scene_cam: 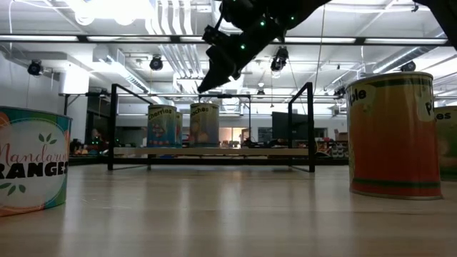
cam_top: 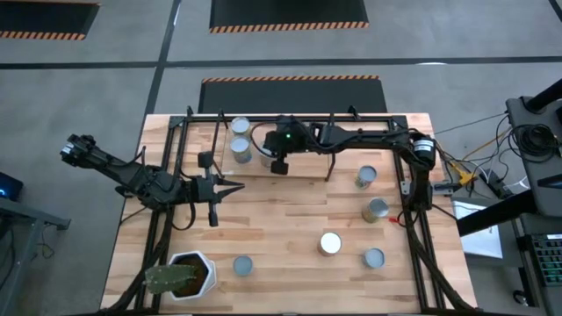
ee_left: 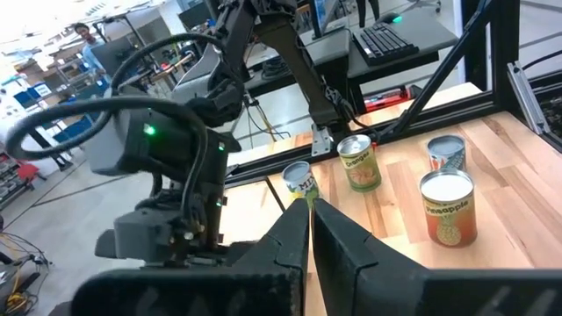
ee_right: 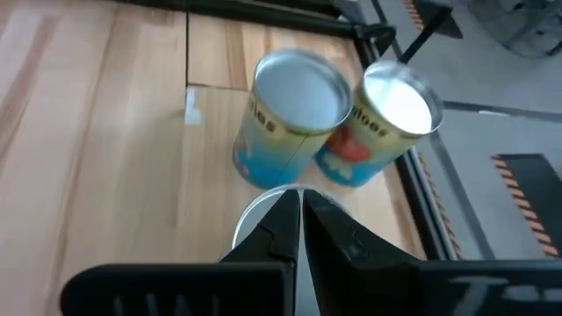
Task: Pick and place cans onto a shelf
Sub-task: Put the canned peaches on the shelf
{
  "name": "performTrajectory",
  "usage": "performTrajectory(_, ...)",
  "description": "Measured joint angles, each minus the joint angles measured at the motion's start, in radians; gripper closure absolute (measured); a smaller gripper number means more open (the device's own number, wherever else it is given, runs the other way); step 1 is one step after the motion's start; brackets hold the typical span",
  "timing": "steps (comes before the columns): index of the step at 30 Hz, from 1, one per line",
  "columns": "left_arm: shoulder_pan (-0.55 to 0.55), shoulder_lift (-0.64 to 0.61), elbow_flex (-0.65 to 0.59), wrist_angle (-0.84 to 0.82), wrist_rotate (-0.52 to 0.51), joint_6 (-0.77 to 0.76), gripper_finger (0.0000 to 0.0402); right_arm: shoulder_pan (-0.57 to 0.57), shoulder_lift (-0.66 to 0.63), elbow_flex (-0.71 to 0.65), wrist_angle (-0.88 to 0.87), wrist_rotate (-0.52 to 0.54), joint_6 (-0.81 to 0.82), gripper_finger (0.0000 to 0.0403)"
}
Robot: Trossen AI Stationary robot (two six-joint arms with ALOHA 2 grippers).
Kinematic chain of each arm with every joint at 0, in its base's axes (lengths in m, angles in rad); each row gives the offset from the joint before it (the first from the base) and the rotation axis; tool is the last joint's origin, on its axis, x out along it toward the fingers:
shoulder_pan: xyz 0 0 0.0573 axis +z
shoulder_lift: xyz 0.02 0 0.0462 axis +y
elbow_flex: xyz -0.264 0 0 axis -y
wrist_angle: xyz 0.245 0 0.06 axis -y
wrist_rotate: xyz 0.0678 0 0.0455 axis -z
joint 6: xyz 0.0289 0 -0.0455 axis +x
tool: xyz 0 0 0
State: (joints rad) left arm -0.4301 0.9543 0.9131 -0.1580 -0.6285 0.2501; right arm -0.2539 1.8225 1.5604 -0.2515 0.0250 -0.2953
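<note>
The shelf [cam_top: 303, 162] [scene_cam: 214, 151] stands along the table's far side. Cans [cam_top: 241, 149] [ee_right: 294, 118] [ee_right: 386, 123] stand upright on its left part. My right gripper [cam_top: 279, 165] [scene_cam: 202, 87] [ee_right: 299, 206] is shut and hangs slanting down above them, over another can's top [ee_right: 255, 224], clear of it. Several more cans [cam_top: 366, 177] [cam_top: 376, 209] [cam_top: 330, 243] [cam_top: 374, 258] [cam_top: 242, 265] stand upright on the table. My left gripper [cam_top: 237, 186] [ee_left: 309, 206] is shut, raised over the table's left middle, holding nothing.
A white pot with a cactus [cam_top: 189, 274] stands at the near left corner. Black frame rods [cam_top: 420, 228] run along the table's left and right sides. Bare wood [cam_top: 290, 211] lies between the shelf and the near cans. In the low view, two cans [scene_cam: 32, 160] [scene_cam: 393, 135] loom close.
</note>
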Motion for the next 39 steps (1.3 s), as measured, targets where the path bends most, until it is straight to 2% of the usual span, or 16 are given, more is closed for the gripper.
performTrajectory(12, 0.000, 0.000, 0.000, 0.000, 0.000, 0.000, 0.0402, 0.002, 0.053, -0.030, 0.011, 0.001, -0.001, 0.0394)
performTrajectory(21, 0.000, 0.000, 0.000, 0.000, 0.000, 0.000, 0.0402, -0.032, 0.102, -0.025, 0.119, 0.001, -0.084, 0.0394)
performTrajectory(31, 0.000, 0.002, 0.000, 0.000, 0.000, 0.000, 0.0402, -0.106, 0.104, -0.025, 0.156, -0.006, -0.098, 0.0394)
performTrajectory(39, 0.000, 0.002, 0.000, 0.000, 0.000, 0.000, 0.0402, -0.094, 0.090, -0.027, 0.141, -0.011, -0.078, 0.0394)
